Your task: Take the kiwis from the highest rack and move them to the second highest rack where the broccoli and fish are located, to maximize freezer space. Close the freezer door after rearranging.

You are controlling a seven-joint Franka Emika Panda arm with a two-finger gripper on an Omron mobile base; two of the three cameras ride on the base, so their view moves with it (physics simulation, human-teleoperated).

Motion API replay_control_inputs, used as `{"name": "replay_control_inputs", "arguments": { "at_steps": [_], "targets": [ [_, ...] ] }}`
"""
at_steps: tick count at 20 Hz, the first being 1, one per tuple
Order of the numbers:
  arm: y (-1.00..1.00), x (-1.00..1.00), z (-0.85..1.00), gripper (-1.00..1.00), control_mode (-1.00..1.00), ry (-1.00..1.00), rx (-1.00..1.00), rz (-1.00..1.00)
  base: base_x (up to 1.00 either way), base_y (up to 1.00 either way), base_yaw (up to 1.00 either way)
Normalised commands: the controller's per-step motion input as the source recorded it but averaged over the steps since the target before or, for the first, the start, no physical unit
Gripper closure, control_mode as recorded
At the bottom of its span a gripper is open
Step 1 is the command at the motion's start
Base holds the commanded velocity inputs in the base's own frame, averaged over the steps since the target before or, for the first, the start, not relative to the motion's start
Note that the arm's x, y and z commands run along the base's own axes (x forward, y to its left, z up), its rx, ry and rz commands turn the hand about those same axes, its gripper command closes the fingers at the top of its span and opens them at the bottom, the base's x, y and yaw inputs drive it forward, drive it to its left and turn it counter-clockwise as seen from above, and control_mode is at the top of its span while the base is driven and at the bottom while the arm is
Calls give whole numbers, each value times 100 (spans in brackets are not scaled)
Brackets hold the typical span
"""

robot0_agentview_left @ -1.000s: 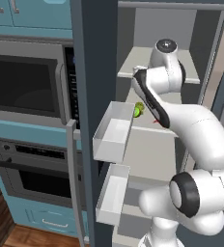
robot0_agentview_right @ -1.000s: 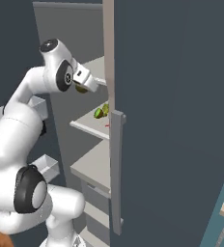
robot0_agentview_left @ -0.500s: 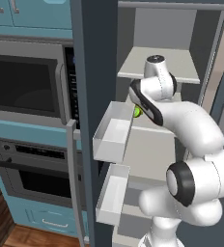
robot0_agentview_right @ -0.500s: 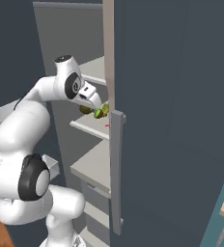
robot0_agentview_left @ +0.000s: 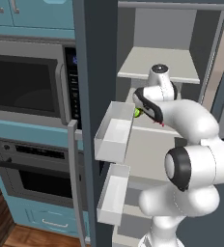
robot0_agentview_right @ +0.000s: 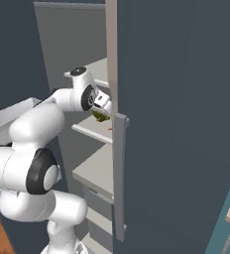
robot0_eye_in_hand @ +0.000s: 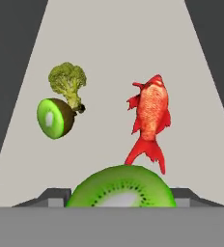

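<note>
1. Green kiwi half (robot0_eye_in_hand: 121,187) sat right between my fingertips in the hand view, cut side facing the camera. My jaws were closed on it, holding it tight.
2. My gripper (robot0_agentview_right: 103,109) was inside the freezer, w/ the kiwi just over the second highest rack (robot0_agentview_left: 150,144).
3. On that rack lay a red fish (robot0_eye_in_hand: 149,118), a little broccoli (robot0_eye_in_hand: 67,80), and another kiwi half (robot0_eye_in_hand: 55,117) touching the broccoli's stem end. So one kiwi was already moved, I think.
4. Highest rack (robot0_agentview_left: 157,62) looked bare in the left base view, so I guessed the kiwi I held was the last one.
5. Step in hand: putting this kiwi down on the fish & broccoli rack.
6. Next move, as I judged it: go a bit lower, pick the bare spot in front of the fish, open up, let go softly. Must not bump the fish or roll the other kiwi.
7. After that: pull my arm out, then push the freezer door (robot0_agentview_left: 97,120) shut. It was wide open, w/ white door bins (robot0_agentview_left: 113,132) on the inside.
</note>
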Motion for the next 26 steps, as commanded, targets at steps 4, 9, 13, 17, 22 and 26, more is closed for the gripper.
{"name": "replay_control_inputs", "arguments": {
  "at_steps": [4,9,13,17,22,26],
  "targets": [
    [-23,45,-72,100,-100,-17,0,0,0,0,0],
    [-29,56,-57,100,-100,-11,0,0,0,0,0],
    [-18,71,-35,100,-100,-2,0,0,0,0,0],
    [-8,63,-21,100,-100,0,0,0,0,0,0],
    [-9,45,-24,-100,-100,0,0,0,0,0,0],
    [-2,12,-30,-100,-100,-2,0,0,0,0,0]
  ]
}}
